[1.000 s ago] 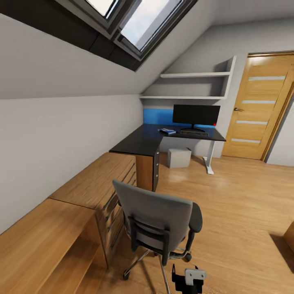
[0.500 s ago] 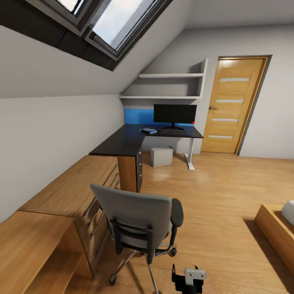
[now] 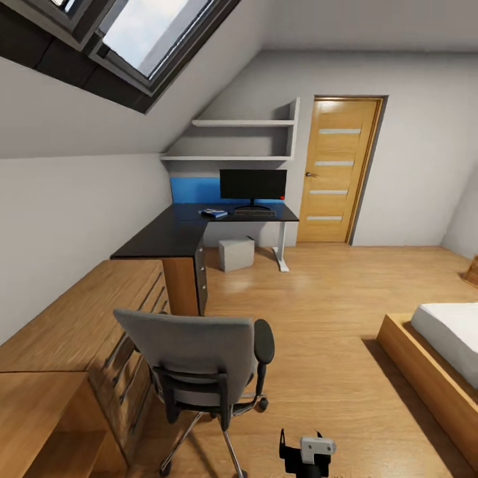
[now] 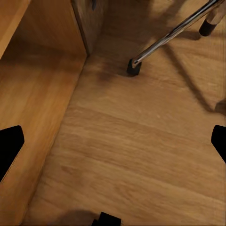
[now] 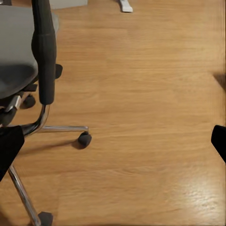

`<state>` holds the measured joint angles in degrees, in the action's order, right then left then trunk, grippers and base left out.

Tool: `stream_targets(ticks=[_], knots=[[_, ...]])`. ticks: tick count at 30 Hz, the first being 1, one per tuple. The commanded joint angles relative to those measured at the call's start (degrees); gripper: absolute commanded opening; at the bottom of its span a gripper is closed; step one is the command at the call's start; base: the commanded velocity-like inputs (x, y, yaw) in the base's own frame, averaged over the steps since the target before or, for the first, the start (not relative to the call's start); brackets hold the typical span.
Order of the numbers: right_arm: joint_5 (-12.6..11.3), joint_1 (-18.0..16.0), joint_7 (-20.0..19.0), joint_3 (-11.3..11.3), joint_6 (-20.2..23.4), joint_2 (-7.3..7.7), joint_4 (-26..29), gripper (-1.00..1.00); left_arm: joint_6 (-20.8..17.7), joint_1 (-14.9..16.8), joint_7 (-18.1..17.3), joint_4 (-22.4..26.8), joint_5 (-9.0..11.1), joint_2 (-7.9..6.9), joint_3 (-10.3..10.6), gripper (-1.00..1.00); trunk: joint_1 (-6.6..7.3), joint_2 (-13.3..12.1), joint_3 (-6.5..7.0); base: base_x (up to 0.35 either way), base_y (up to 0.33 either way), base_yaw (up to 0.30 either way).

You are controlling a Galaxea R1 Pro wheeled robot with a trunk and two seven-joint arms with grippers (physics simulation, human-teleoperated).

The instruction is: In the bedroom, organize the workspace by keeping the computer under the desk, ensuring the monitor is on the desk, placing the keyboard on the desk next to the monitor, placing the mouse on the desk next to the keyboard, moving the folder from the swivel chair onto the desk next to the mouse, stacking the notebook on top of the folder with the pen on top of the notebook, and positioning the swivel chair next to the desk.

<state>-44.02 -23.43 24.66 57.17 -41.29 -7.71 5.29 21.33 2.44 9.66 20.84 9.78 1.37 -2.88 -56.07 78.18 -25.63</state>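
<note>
At the left of the head view, low light-wood shelving (image 3: pixel 73 345) runs along the wall. Beside it stands the grey upholstered swivel chair (image 3: pixel 199 358) with black armrests, well apart from the black-topped bench (image 3: pixel 172 232) on white legs. On the bench's far end sit a bright-blue flat folder (image 3: pixel 214 213), a slim dark keyboard (image 3: pixel 255 213) and the wide black monitor (image 3: pixel 253 184); a grey box (image 3: pixel 236 253) rests under it. At right, a low wooden bed (image 3: pixel 431 358). Left jaws (image 4: pixel 113 143) and right jaws (image 5: pixel 113 141) are spread apart over the wood floor (image 5: pixel 150 84).
</note>
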Motion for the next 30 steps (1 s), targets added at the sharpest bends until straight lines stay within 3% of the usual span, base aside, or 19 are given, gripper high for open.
stream_targets(ticks=[1,9,30], knots=[[-0.10,-0.05,0.48,0.49,0.01,-0.02,-0.02,1.00,0.18,0.02,-0.08,-0.01,0.15,0.03,-0.19,1.00,0.00,0.03,-0.06,0.000,0.265,-0.292],[-0.03,-0.07,0.48,0.49,-0.01,0.00,-0.08,1.00,0.18,0.02,-0.08,-0.01,0.09,0.03,-0.18,1.00,0.00,0.03,-0.06,0.000,0.253,-0.181],[-0.01,-0.05,0.48,0.49,0.00,0.03,-0.11,1.00,0.20,0.02,-0.08,0.13,0.15,-0.02,-0.18,1.00,0.00,0.03,-0.06,0.000,0.117,-0.009]])
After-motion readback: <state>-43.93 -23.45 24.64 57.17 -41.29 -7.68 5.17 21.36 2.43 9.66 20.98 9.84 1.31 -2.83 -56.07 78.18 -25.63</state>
